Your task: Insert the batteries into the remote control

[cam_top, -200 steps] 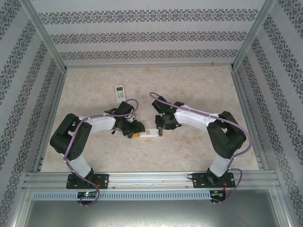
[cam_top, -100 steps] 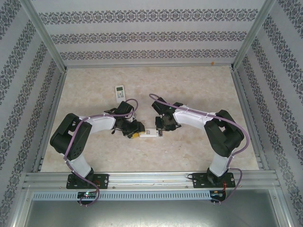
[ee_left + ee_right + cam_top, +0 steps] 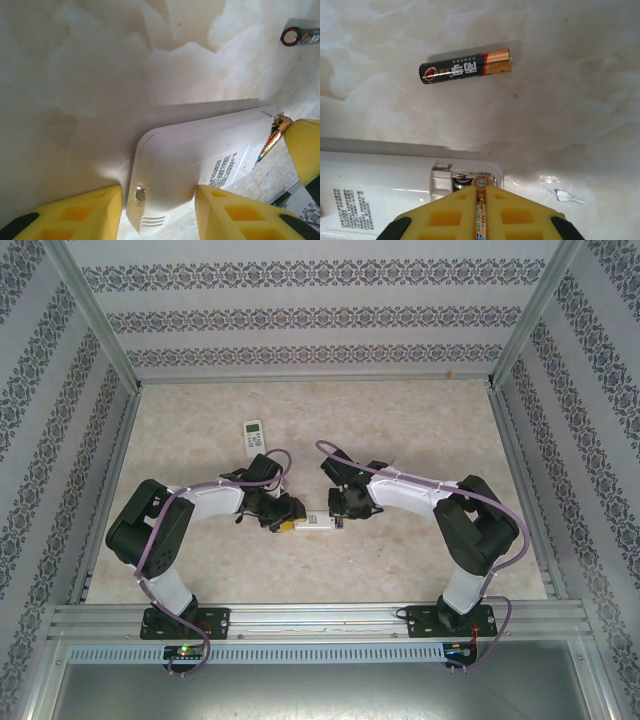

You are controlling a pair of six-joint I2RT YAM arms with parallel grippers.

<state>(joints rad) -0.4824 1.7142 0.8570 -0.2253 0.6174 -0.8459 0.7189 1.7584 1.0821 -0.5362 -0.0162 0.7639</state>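
From above, both arms are meeting mid-table over the white remote (image 3: 318, 523) — the left gripper (image 3: 283, 517) is sitting on its left end and the right gripper (image 3: 338, 508) is working at the right end. A second remote (image 3: 253, 433) is lying well apart, farther back. The table (image 3: 420, 420) is offering loads of bare room all round, with the walls nowhere close.

Left wrist cam: the yellow fingers (image 3: 75, 212) are sitting part-closed on either side of the remote's end, and it looks like they're clamping it to steady it. A loose battery (image 3: 300, 36) is lying on the table beyond.

Right wrist cam: the jaws are squeezing together on a held battery (image 3: 482, 215), and its tip is hovering right at the rim of the open battery compartment (image 3: 445, 174). So I'd say we're mid-insertion of this cell. The next move is probably calling for lining it up with the slot and pressing it in without catching the rim — it's getting tight there, with both grippers crowding one small remote
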